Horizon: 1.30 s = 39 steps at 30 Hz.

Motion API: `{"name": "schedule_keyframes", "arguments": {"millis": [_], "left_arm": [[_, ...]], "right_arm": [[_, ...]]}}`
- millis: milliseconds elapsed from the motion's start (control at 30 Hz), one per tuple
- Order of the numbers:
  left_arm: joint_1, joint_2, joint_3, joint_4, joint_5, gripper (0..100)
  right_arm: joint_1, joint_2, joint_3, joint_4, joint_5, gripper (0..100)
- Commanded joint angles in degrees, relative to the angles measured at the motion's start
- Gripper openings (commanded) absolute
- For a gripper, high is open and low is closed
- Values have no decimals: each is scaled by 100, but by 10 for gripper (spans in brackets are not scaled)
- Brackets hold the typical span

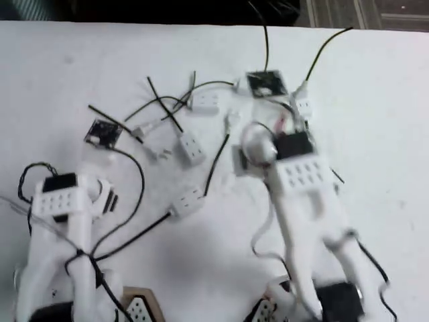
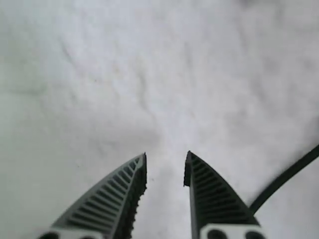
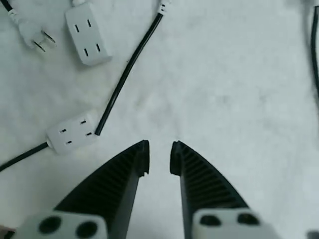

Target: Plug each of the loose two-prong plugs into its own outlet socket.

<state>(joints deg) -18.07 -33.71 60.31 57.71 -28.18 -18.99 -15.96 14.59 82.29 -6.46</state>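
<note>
The white table point(image 1: 375, 100) carries a loose tangle of black cables and white outlet sockets.

The left gripper point(image 2: 165, 162) hangs over a bare patch near the table's near left corner. Its ribbed fingers stand a little apart with nothing between them, and a black cable point(image 2: 284, 177) runs across the tabletop just beside it.

The right gripper point(image 3: 159, 152) hangs over the middle of the table. It too is parted by only a narrow gap, and it holds nothing.

A two-prong plug point(image 3: 37, 41) lies loose on the table ahead of the right gripper, its prongs bare. It is just beside the middle socket point(image 3: 87, 32) but not touching it, and not plugged in.

The near socket point(image 3: 72, 133) lies closer to the right gripper. A black lead runs from one end, and the tip of a second cable point(image 3: 127, 69) rests against its other side; whether that tip is seated I cannot tell.

Seen from above, two more sockets sit toward the table's far edge: the far socket point(image 1: 204, 100) among the crossing cables, and the side socket point(image 1: 301, 106) just beyond the right arm point(image 1: 305, 201).

Two small black boards are mounted on the arms — one point(image 1: 102, 133) at the front end of each.
</note>
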Motion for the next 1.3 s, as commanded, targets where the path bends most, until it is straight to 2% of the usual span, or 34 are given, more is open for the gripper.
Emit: {"name": "schedule_keyframes", "arguments": {"millis": [0,300,633,767,833,1067,1267], "left_arm": [[-57,-1077,510,-264,53,138],[-57,-3055,1582,-308,53,143],[-57,-3187,1688,-413,53,143],[-57,-3187,1688,-413,44,143],[-57,-3187,1688,-413,35,143],[-57,-3187,1688,-413,26,143],[-57,-3187,1697,-413,26,143]], "right_arm": [[-180,1270,-1213,-92,-343,73],[-312,4435,-3692,-66,-923,73],[-312,6255,-5231,-66,-1160,73],[-268,6607,-5556,-57,-1415,70],[-259,6686,-5662,101,-1451,27],[-189,6475,-6180,1508,-1380,18],[145,5640,-5767,1622,-527,18]]}}
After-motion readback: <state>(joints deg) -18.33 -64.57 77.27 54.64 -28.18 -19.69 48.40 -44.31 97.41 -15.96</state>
